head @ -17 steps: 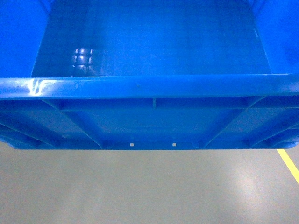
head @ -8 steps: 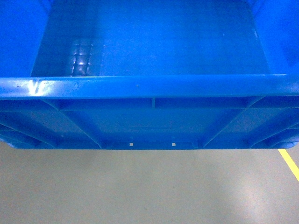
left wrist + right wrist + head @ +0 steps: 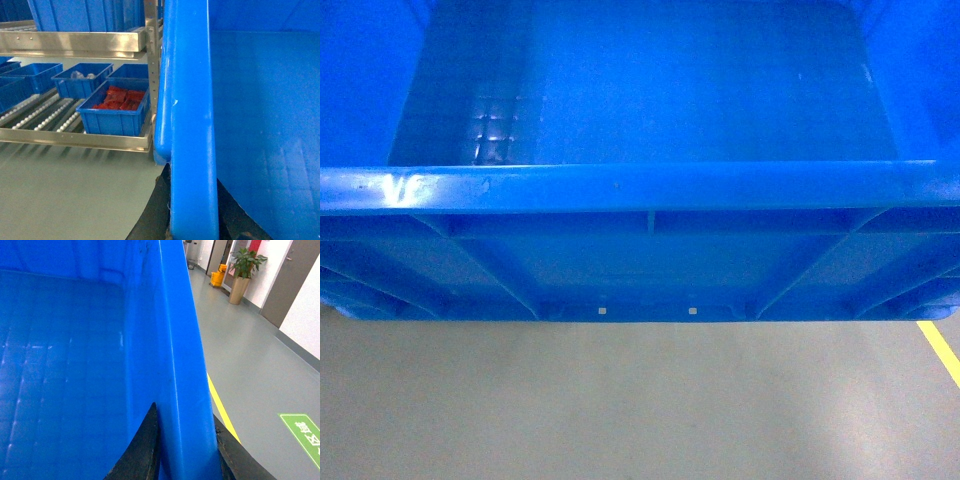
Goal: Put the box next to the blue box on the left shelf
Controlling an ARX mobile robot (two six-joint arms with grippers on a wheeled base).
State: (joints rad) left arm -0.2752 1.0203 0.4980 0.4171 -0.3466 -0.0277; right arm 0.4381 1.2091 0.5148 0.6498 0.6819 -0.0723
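**Blue box held off the floor by both rims**

Blue plastic fills our head view: the box hangs above the grey floor. Our left pincer clamps its left rim, our right pincer its right rim. Beyond, left, the roller shelf carries small bins, one holding red packets.

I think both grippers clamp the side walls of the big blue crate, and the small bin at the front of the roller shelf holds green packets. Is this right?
Not quite. In the left wrist view the small bin on the roller shelf holds red packets, not green. The rest stands: the left gripper and the right gripper each clamp a side wall of the big blue crate.
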